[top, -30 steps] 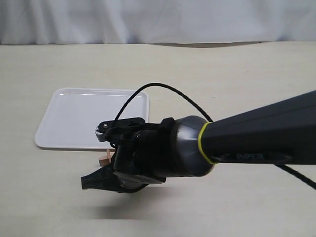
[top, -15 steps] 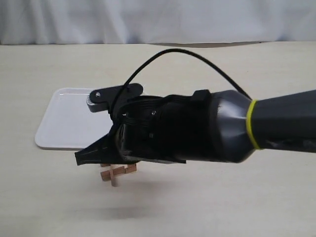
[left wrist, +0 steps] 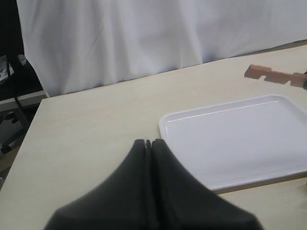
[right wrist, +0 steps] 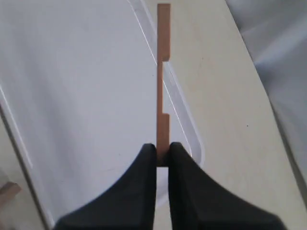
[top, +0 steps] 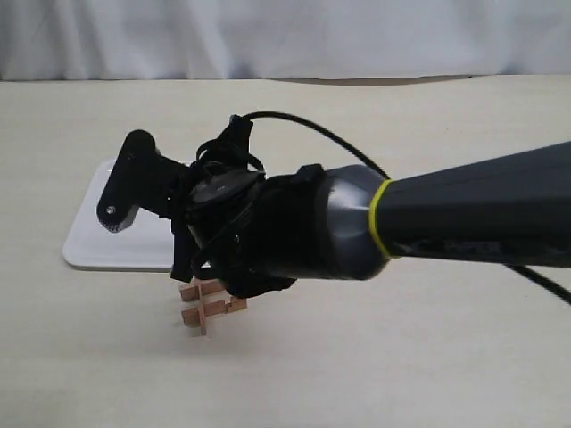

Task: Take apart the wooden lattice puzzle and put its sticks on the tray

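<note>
My right gripper [right wrist: 162, 153] pinches 1 end of a flat reddish-brown notched wooden stick [right wrist: 163, 72], which hangs across the rim of the white rectangular plastic tray [right wrist: 72, 96]. Released here, it could hit that rim and tumble outside. The partly dismantled small wooden lattice puzzle [top: 210, 308] lies just beside the tray. My left gripper [left wrist: 149, 143] is clenched, empty.

**Left tool closed near the tray, a stick beyond it**

The left tool [left wrist: 147, 142] sat low in the frame, its two dark fingers pressed together with nothing between them. Past it, the white tray [left wrist: 230, 143] lay bare on the pale desk [left wrist: 96, 120]. Beyond the tray's far rim showed a notched stick [left wrist: 265, 74], one end meeting a dark shape at the frame's edge. A white curtain [left wrist: 120, 38] hung behind the desk.
</note>
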You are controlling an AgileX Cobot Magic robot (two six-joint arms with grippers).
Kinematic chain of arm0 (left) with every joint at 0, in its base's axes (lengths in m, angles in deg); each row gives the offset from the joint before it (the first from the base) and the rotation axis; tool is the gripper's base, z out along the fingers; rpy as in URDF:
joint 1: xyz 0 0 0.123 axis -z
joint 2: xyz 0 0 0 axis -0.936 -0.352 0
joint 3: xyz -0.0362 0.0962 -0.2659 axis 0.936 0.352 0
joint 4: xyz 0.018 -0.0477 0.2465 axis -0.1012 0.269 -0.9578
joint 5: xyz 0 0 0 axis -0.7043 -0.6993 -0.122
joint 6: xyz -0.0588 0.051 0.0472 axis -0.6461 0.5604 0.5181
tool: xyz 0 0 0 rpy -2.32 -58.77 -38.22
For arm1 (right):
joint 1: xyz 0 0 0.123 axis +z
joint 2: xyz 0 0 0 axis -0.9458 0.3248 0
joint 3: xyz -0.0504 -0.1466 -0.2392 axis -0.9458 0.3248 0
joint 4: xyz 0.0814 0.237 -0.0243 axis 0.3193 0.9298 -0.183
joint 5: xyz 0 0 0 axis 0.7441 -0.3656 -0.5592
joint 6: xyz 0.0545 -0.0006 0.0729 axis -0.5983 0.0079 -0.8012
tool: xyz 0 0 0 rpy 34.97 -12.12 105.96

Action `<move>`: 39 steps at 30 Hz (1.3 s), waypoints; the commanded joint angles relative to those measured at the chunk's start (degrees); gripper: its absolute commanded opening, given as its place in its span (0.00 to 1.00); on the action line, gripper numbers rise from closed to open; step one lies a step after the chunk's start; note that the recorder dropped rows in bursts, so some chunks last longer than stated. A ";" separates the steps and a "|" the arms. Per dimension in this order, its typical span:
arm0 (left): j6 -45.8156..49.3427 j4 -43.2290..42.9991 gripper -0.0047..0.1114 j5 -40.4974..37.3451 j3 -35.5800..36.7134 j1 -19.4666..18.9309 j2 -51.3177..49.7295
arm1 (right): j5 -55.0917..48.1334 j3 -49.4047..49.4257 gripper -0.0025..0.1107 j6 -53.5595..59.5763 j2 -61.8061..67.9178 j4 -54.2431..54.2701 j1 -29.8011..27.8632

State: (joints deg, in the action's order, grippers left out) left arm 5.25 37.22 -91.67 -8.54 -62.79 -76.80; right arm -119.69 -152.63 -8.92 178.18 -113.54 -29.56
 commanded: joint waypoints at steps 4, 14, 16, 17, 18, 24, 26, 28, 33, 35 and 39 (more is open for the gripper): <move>0.30 0.12 0.04 0.52 0.18 -0.60 0.14 | -10.00 -4.89 0.06 0.27 9.50 -10.45 -2.83; 0.30 0.12 0.04 0.52 0.18 -0.60 0.14 | -11.58 -9.96 0.30 0.24 13.80 -9.14 -2.74; 0.30 0.12 0.04 0.52 0.18 -0.60 0.14 | -12.55 -9.96 0.45 0.24 13.80 -8.06 -2.74; 0.30 0.12 0.04 0.52 0.18 -0.60 0.14 | -13.33 -9.96 0.52 0.24 13.80 -7.38 -2.74; 0.30 0.12 0.04 0.52 0.18 -0.60 0.14 | -14.41 -9.96 0.59 0.24 13.80 -6.46 -2.44; 0.30 0.12 0.04 0.52 0.18 -0.60 0.14 | -20.07 -10.60 0.64 6.37 12.46 1.01 0.16; 0.30 0.12 0.04 0.52 0.18 -0.60 0.14 | -19.14 -11.46 0.62 11.25 10.75 9.51 0.41; 0.30 0.12 0.04 0.52 0.18 -0.60 0.14 | -19.28 -12.46 0.62 15.12 9.20 17.01 0.15; 0.30 0.12 0.04 0.52 0.18 -0.60 0.14 | -24.13 -13.66 0.62 30.15 1.80 49.16 -4.02; 0.30 0.12 0.04 0.52 0.18 -0.60 0.14 | -27.44 -13.54 0.62 30.26 -0.27 56.92 -5.15; 0.30 0.12 0.04 0.52 0.18 -0.60 0.14 | -27.86 -10.58 0.62 30.41 -1.89 66.13 -3.76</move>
State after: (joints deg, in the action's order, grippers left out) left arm 5.25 37.22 -91.67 -8.54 -62.79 -76.80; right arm -147.39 -164.51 20.86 176.94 -52.10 -34.17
